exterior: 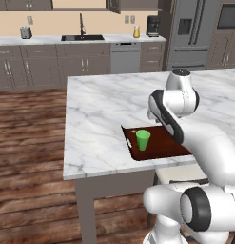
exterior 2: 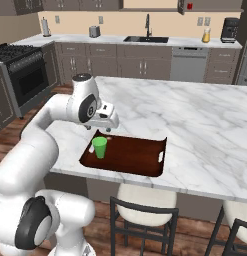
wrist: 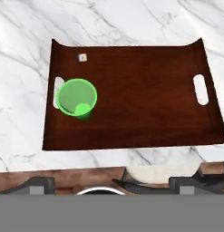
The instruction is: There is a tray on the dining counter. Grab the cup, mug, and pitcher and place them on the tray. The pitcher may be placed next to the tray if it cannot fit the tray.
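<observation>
The large white, grey-veined marble dining counter (exterior 2: pixel 195 130) takes up the middle of the kitchen, its near edge lined with stools. On that near edge lies the dark reddish-brown rectangular tray (wrist: pixel 140 99) with its raised rim and white end handles, put where the arm can reach it from the base. Most of the tray's floor is bare, which leaves room for two more vessels. The white arm bends over the counter, and its two-finger gripper (exterior 2: pixel 109 123) hangs above the tray's left end with the jaws spread wide and nothing between them (in the hand view the two dark tips stand well apart at the bottom). The small bright green handleless tumbler, the cup (exterior: pixel 143 139), stands upright inside the tray near one handle, clear of the fingers, so that delivery looks finished. Far back on the rear worktop, beside the coffee machine, stands the amber-yellow conical pitcher (exterior 2: pixel 207 35), probably a later target.
</observation>
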